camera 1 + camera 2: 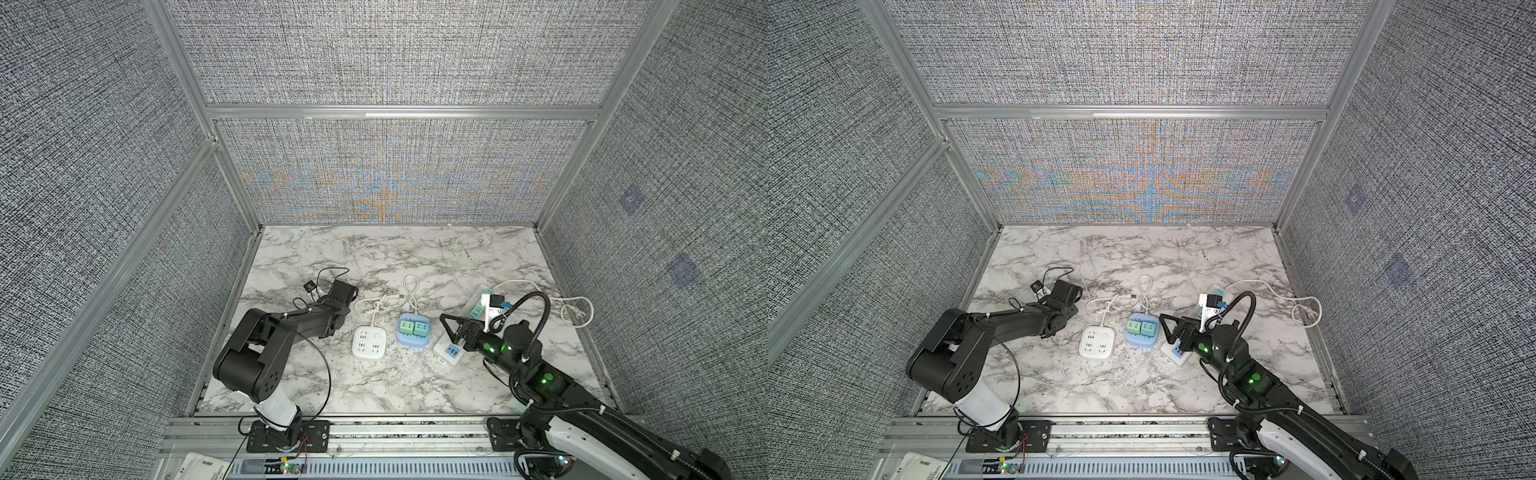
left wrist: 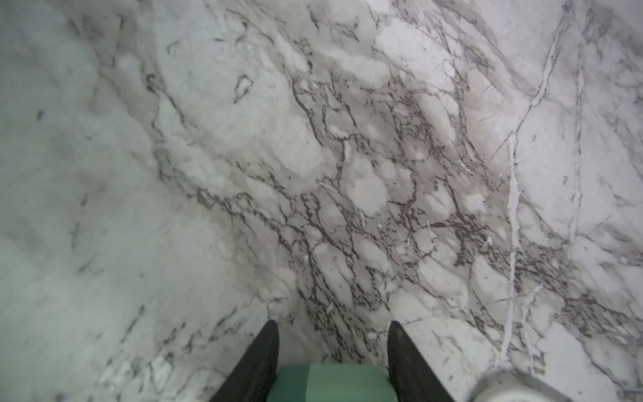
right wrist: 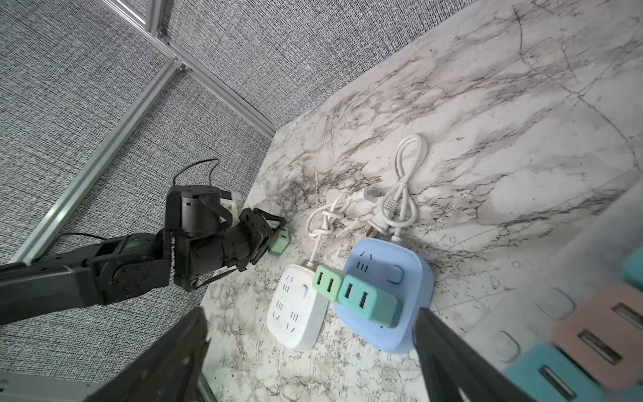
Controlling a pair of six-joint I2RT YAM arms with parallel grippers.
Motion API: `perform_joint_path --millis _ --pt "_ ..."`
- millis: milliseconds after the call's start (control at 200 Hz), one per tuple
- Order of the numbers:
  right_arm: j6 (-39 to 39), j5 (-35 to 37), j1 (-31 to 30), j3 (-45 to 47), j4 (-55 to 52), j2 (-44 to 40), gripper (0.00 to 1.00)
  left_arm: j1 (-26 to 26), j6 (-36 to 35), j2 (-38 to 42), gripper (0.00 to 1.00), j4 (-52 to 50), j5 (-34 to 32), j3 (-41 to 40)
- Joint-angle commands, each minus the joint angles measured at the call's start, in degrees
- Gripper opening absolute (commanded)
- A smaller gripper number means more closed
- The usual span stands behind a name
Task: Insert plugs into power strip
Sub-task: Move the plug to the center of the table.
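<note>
Mint-green plug (image 2: 334, 381) sits pinched in the left tool (image 2: 333, 325), low over the marble table (image 2: 174, 174), perhaps touching it; right tool (image 3: 311, 315) gapes wide, empty; pick-up looks the step in hand; next it likely needs carrying to the white power strip (image 1: 368, 341), prongs aligned with slots.

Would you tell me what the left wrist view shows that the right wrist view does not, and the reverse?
Only the left wrist view: a close look at the left fingers pressing both sides of the green plug. Only the right wrist view: the white power strip, the blue power strip carrying a mint plug and a teal plug, a knotted white cord, a blurred pink plug, and the open right fingers. Both: the marble table and the left fingers holding the green plug.
</note>
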State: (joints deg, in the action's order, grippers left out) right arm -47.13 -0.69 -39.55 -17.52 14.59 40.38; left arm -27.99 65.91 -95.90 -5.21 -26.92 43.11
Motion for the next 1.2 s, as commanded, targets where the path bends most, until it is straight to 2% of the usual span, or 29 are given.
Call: perform_joint_path --millis 0,200,340,390,530,715,860,976,1066,1196 --pt "-0.6 -1.3 -0.3 -0.2 5.0 3.2 0.94 -2.4 16.0 -1.3 0.44 -14.3 0.8 -0.2" --pt "-0.2 -2.5 -1.2 -1.7 6.2 8.5 0.94 -5.3 22.3 -0.2 0.45 -17.3 0.6 -1.1" --pt "-0.1 -1.9 -1.8 -1.7 7.8 11.0 0.93 -7.9 23.7 1.2 0.46 -16.6 0.9 -1.3" --pt "-0.1 -1.6 -2.1 -1.7 8.5 11.7 0.94 -8.4 24.0 1.2 0.58 -17.3 1.0 -0.5" --pt "0.8 0.0 -3.9 -3.4 8.4 14.4 0.94 -8.7 23.4 1.3 0.81 -18.9 0.6 1.6" --pt "2.5 4.8 -7.7 -9.2 2.6 19.2 0.93 -8.6 19.7 4.5 0.99 -21.9 -1.7 5.8" --pt "3.5 9.0 -11.4 -14.4 -0.8 23.7 0.93 -7.5 9.8 9.2 0.99 -23.0 -8.4 9.6" --pt "3.9 14.3 -15.1 -19.1 -4.0 28.0 0.93 -4.1 2.0 15.2 0.99 -22.0 -11.0 11.1" --pt "4.0 17.5 -17.9 -24.1 -6.9 32.8 0.93 0.8 -6.3 21.5 0.99 -14.7 -7.8 7.8" --pt "3.5 19.6 -21.0 -31.3 -10.2 40.3 0.91 7.0 -14.6 30.7 0.99 -3.5 -3.5 -0.5"
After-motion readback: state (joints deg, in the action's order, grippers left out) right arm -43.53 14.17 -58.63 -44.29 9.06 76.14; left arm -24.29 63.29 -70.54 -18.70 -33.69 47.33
